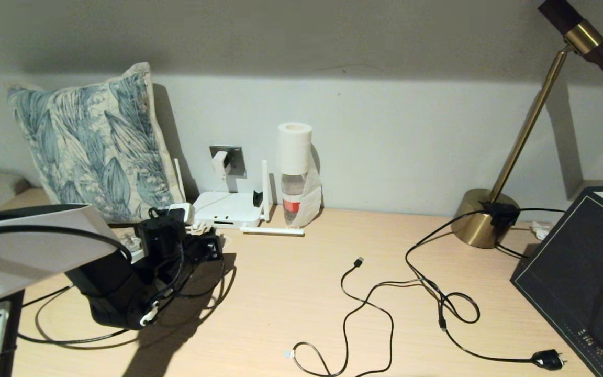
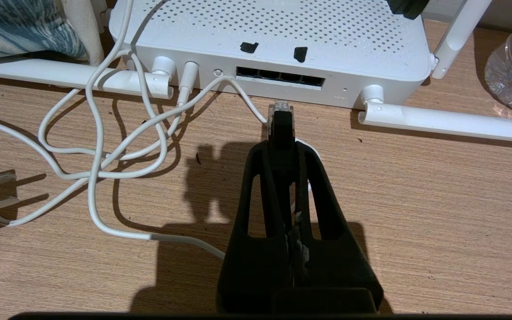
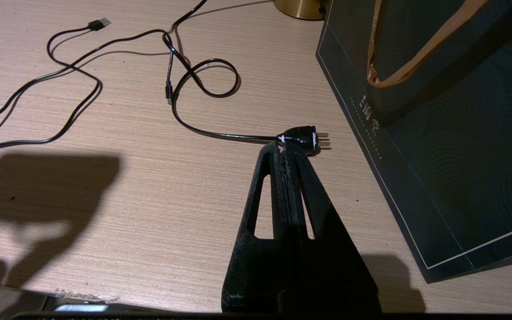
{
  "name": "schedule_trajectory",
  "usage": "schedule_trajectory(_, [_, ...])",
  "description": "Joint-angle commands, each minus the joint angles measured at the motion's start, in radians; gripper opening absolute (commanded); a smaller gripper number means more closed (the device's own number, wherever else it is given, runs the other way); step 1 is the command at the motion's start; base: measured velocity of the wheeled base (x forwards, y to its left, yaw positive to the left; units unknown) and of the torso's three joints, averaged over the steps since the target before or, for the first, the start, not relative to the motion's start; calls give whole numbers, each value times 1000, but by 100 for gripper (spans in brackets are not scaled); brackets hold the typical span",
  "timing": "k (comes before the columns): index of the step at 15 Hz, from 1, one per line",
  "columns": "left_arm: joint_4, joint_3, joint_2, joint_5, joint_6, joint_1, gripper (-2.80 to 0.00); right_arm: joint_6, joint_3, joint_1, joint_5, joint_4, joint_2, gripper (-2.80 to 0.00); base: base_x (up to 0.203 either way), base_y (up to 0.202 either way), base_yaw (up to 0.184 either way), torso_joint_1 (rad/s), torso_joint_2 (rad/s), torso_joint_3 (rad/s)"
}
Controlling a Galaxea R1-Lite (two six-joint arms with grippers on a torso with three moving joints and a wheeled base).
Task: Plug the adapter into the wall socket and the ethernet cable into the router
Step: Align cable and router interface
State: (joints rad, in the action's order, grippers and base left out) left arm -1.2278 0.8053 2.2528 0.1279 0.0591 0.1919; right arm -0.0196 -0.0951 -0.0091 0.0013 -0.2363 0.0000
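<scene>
The left gripper (image 2: 282, 146) is clamped on the ethernet cable (image 2: 281, 122), fingers pressed tight around its black boot, and the clear clip plug pokes out just short of the router (image 2: 327, 44). That plug sits right in front of the dark port row (image 2: 280, 76), close but not touching. The router lies flat left of centre on the desk (image 1: 291, 293) against the wall, one antenna (image 2: 447, 121) lying along the wood. Above it, the adapter (image 1: 220, 162) is seated in the wall socket (image 1: 236, 159), its white cord (image 2: 105, 146) looping down beside the router. Over on the right, the right gripper (image 3: 288, 153) hangs pinched together, holding nothing, above a black plug (image 3: 302, 137) beside a dark bag (image 3: 460, 146).
</scene>
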Motion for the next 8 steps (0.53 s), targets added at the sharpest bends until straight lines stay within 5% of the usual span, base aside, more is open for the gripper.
schedule_trajectory(1, [-7,0,-1,1,1,0,-280,0,0,0,0,-1,0,-280,0,0,0,0,0,0])
schedule_trajectory(8, [-7,0,-1,1,1,0,-280,0,0,0,0,-1,0,-280,0,0,0,0,0,0])
